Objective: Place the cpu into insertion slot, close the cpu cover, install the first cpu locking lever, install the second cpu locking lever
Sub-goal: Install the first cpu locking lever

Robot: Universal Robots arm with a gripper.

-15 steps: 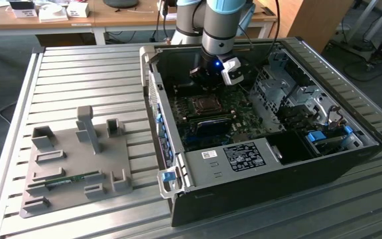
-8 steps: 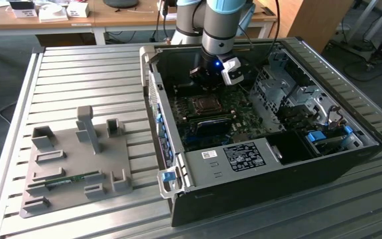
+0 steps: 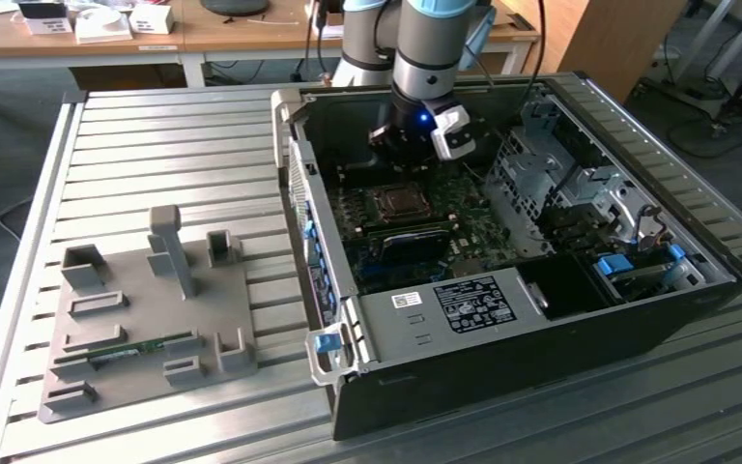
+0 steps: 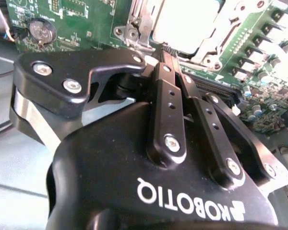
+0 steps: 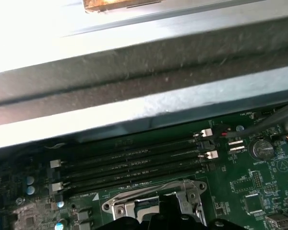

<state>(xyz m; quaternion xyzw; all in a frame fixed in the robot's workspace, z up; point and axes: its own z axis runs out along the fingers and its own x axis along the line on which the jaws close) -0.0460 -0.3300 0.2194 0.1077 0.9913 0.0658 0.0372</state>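
Glossy black gripper (image 4: pixel 167 50); shiny metal cpu cover (image 4: pixel 149 21).

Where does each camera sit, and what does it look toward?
Exterior view: off the arm, above, looking down at the open computer case on the slatted table; the arm and gripper show over the insertion slot.
Second wrist view: on the wrist, looking along the gripper to the slot; fingers together.
First wrist view: on the wrist, facing the memory slots; gripper tip low.
Shared: the slot.
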